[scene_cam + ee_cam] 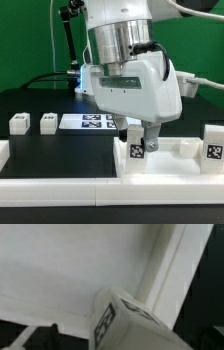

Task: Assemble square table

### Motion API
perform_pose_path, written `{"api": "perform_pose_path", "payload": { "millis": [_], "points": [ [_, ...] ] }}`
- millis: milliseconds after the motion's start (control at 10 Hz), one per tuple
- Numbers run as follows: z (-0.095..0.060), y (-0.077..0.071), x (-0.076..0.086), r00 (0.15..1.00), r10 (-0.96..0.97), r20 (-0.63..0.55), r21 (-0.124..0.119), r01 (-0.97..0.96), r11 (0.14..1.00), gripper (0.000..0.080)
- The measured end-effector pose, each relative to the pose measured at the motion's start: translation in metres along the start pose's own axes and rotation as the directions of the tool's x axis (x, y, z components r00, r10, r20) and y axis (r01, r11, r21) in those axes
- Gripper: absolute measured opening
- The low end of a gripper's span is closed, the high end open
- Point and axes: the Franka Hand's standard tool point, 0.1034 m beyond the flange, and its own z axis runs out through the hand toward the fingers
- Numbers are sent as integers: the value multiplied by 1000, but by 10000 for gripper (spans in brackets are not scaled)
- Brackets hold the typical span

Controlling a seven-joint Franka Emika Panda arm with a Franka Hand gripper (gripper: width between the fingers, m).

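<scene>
Farthest on the exterior view's left, on the black desk (60, 146), a short white leg (18, 123), and just beside it toward the right a second leg (48, 122), the two near each other but apart (both small and somewhat blurred). Further right, flat on the desk, the marker board (88, 122), its right end hidden behind the arm (125, 60). Along the near edge, a long white bar (60, 173), running in from the left border. At the middle, the claw (141, 138), pointing down, jaws spread wide and closed on nothing. Directly beneath it, a tagged leg (137, 152), upright, its black-and-white tag facing the camera, standing free between the fingertips and not clasped. Under and to the right of that leg, the square table top (178, 150), lying flat on the desk just behind the long white bar, toward the exterior view's right. In the wrist view, the same top as a broad pale plane with its raised rim (172, 269) along one side, and the tagged leg's end close to the lens, slanted across the picture, just inside that rim (whether seated in the top or merely standing on it, impossible to tell). Farthest right, a last leg (213, 148), upright, tag forward, at the top's right edge.
</scene>
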Motion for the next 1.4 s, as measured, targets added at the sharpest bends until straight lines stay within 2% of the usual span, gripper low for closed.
{"api": "perform_pose_path", "payload": {
  "millis": [100,300,700,900,1100,1400],
  "points": [
    [0,0,0,1000,0,0,0,0,1000,649],
    [-14,-4,0,1000,-8,3,16,8,1000,649],
    [-11,-2,0,1000,-26,2,13,26,1000,649],
    [-26,-6,-2,995,-99,1,32,99,995,649],
    [-34,-2,-8,917,-398,-23,10,399,917,649],
    [-34,1,-7,845,-533,-39,-6,533,846,649]
  ]
}}
